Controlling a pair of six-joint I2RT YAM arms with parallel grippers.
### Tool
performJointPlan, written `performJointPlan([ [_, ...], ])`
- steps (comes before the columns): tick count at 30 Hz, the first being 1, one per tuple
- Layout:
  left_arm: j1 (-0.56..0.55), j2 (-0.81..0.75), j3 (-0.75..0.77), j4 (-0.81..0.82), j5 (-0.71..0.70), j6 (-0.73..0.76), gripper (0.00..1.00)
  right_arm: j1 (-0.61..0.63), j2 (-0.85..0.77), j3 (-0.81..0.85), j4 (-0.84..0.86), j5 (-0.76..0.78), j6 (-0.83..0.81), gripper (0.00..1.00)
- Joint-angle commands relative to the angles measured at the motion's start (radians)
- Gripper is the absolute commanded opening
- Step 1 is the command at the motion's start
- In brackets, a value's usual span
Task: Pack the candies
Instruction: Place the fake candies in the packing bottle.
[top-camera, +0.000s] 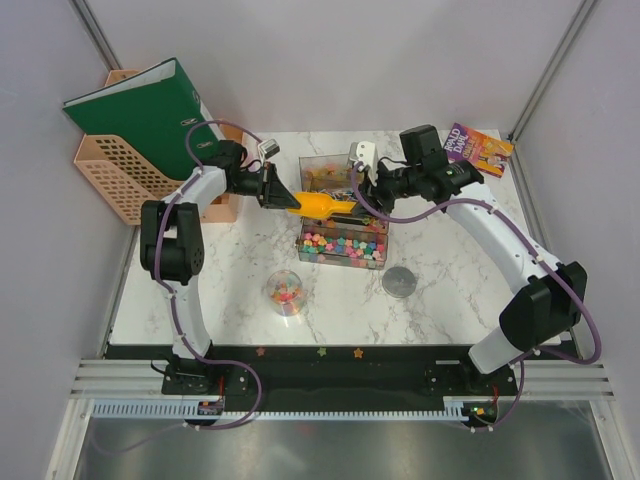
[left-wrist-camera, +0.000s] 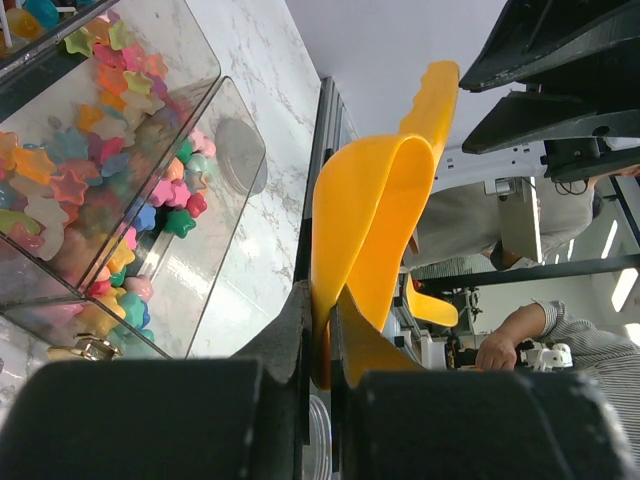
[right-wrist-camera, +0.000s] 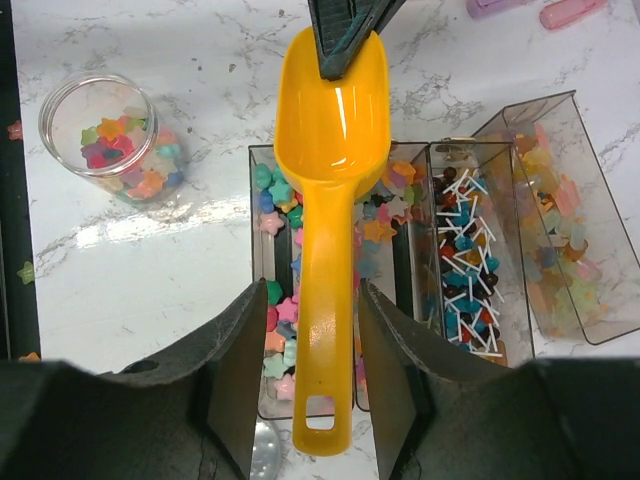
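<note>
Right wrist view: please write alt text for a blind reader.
An orange scoop hangs over a clear box of star candies, its bowl pinched by the left gripper, its handle between the open jaws of the right gripper. A jar holding some candies stands apart.

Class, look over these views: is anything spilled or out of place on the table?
Yes. Three star candies lie loose along the near edge of the table, in front of the clear cup rather than inside it, so they look spilled.
</note>
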Motion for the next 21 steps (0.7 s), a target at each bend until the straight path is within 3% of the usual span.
performJointPlan([
  [1,0.001,-0.011,0.006,0.006,0.165,0.030,0.02,-0.002,0.005,0.036,-0.022,-0.040,-0.037,0.48],
  [13,0.001,-0.014,0.012,0.008,0.162,0.026,0.02,-0.001,0.016,0.012,-0.015,0.040,-0.044,0.51],
  [19,0.001,-0.016,0.010,0.006,0.154,0.027,0.02,-0.001,0.046,0.027,-0.018,0.048,-0.037,0.48],
  [21,0.001,-0.019,0.009,0.006,0.153,0.027,0.02,-0.001,0.050,0.032,-0.024,0.043,-0.033,0.41],
])
